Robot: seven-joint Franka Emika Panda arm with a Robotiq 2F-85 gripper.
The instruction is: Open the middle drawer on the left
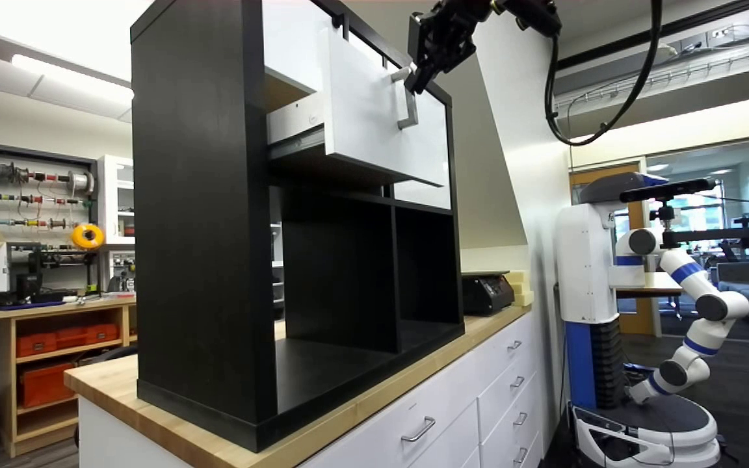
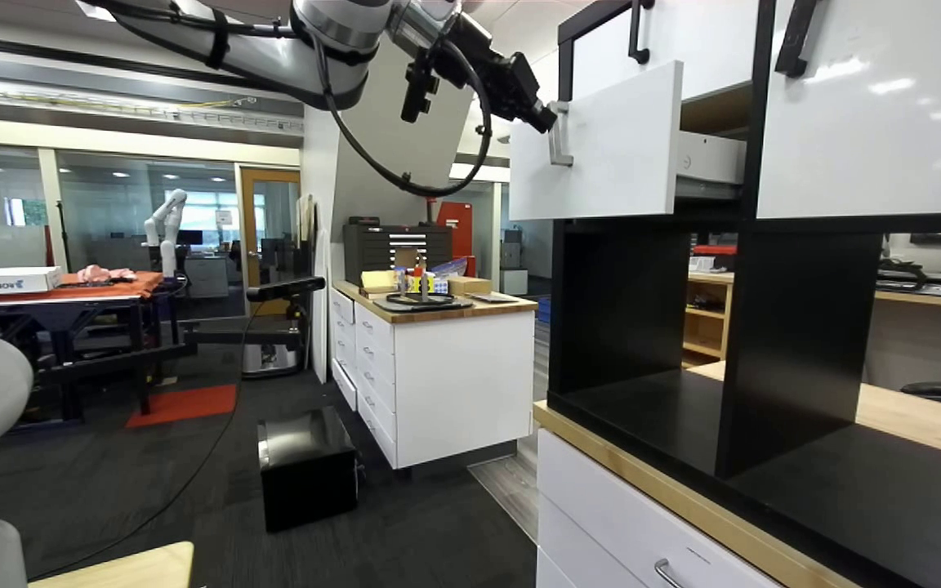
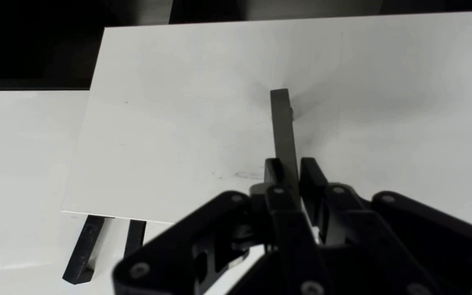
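- White, flat, square-fronted middle drawer [image 1: 368, 123]: at twelve o'clock in an exterior view; in the left-hand column of a black cube shelf [image 1: 196, 195]; standing partway out of its compartment in both exterior views, proud of the neighbouring white fronts [image 2: 879, 139].
- Black two-finger gripper [image 3: 289, 164]: pinching a grey, square-cornered bar handle [image 3: 283, 123], one finger to each side; hold near the bar's upper end in both exterior views.
- Same bar handle: upright on the middle drawer's front; in the wrist view, reaching from the fingertips towards twelve o'clock.
- Pale side panel [image 1: 296, 118] of the same drawer, with metal runner [image 1: 300, 143] beneath: exposed, eleven o'clock in an exterior view.
- Grey-white jointed robot arm [image 2: 340, 20]: eleven o'clock in an exterior view.
- Pale wood countertop [image 1: 105, 374]: eight o'clock in an exterior view, under the cube shelf.
- White, flat cabinet drawers [image 1: 449, 390] with silver pulls [image 1: 420, 430]: five o'clock, below that countertop.
- Yellow-orange, ring-shaped spool [image 1: 87, 236]: nine o'clock, background.
- White-and-blue free-standing robot [image 1: 582, 260]: three o'clock.
- Black, glossy box [image 2: 307, 465]: on dark carpet [image 2: 217, 506], between seven and eight o'clock in an exterior view.
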